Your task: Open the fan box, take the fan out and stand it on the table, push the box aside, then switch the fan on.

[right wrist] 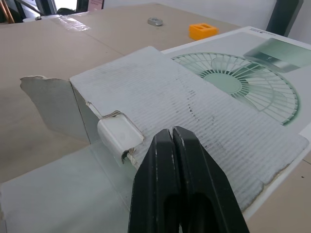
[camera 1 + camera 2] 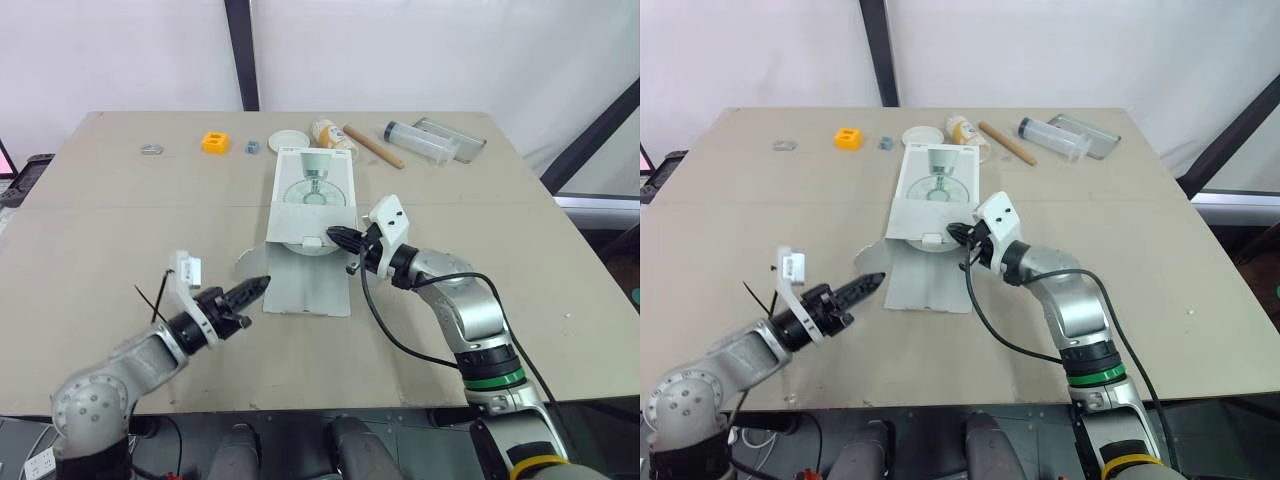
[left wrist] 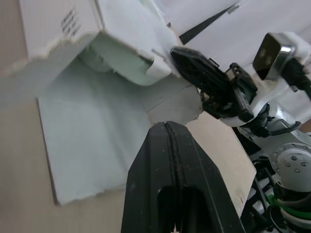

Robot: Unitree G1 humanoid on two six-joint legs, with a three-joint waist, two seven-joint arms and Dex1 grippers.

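White box (image 2: 315, 195): cardboard, lying flat at the middle of the bench (image 2: 100, 230), with a printed picture of a fan on its top face.
Near end of box: open, with the long flap (image 2: 310, 280) folded down flat on the bench toward the robot; a small side flap (image 2: 248, 262) with a torn edge sticks out to the left.
Fan (image 3: 116, 65): inside the box, with a pale rounded edge showing at the open end under the top face.
Tuck tab (image 1: 119, 136): bent, at the near edge of the top face.
Left end effector (image 2: 262, 284): fingers pressed together, tip at the left edge of the folded-down flap, low over the bench.
Right end effector (image 2: 333, 236): fingers together, tip at the near right part of the box's top face, just beside the tuck tab.
Contact: I cannot tell whether either tip touches the cardboard.
Far edge of bench: an orange block (image 2: 215, 142), a white round dish (image 2: 291, 141), a wooden stick (image 2: 373, 146) and a clear tube (image 2: 415, 141), all well apart from both arms.
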